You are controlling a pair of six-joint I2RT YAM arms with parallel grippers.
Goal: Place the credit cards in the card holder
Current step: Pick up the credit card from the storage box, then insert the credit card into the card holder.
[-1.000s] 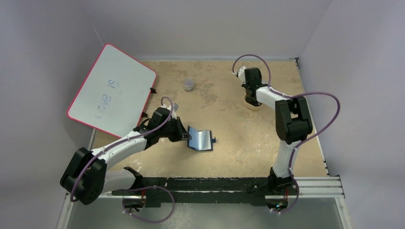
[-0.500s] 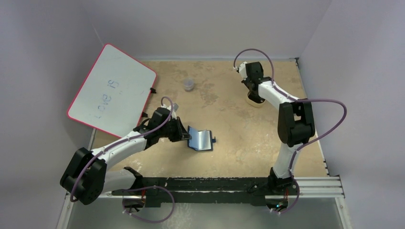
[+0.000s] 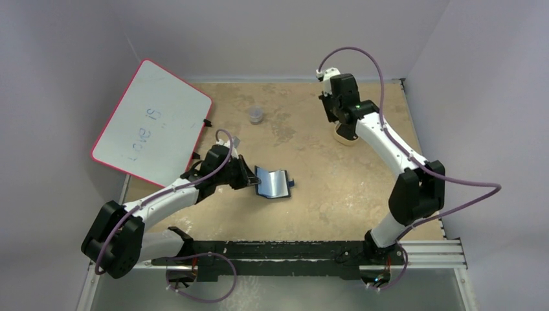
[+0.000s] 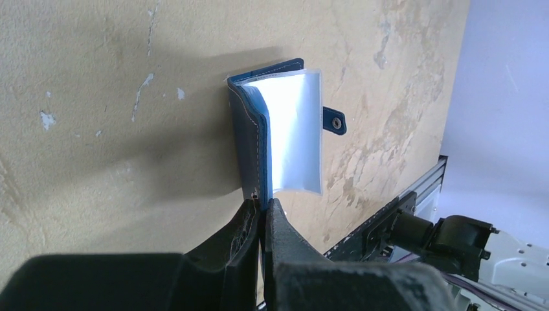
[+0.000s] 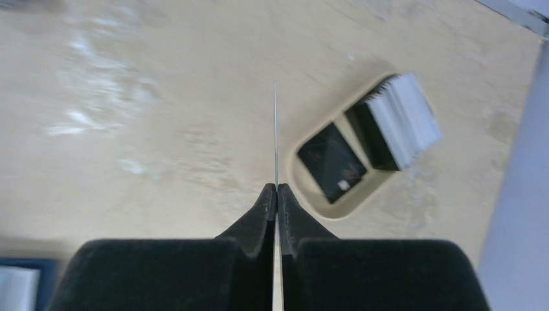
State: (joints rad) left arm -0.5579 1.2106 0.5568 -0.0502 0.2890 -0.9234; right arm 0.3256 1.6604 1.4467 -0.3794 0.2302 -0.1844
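The card holder (image 4: pixel 259 139) is held open above the bench (image 3: pixel 324 188), left of the middle and just ahead of the left arm. The left pincer (image 4: pixel 263 206) is closed on the edge of its navy cover. Its inner face glares white in the left wrist view, so I cannot tell whether any card is in a pocket. The snap tab (image 4: pixel 335 121) sticks out on the far side.

Near the far right of the bench sits a tan oval tray (image 5: pixel 333 210). It holds a dark card (image 5: pixel 331 162) lying flat and a stack of cards (image 5: pixel 401 120) tilted against one end, their pale edges showing. The right pincer (image 5: pixel 276 191) hangs above the bench beside the tray, jaws closed on one thin credit card (image 5: pixel 275 129), which is seen edge-on and is well apart from the card holder.

A pink-edged whiteboard (image 3: pixel 152 123) leans at the far left, and a small clear cup (image 3: pixel 256 115) stands near it.
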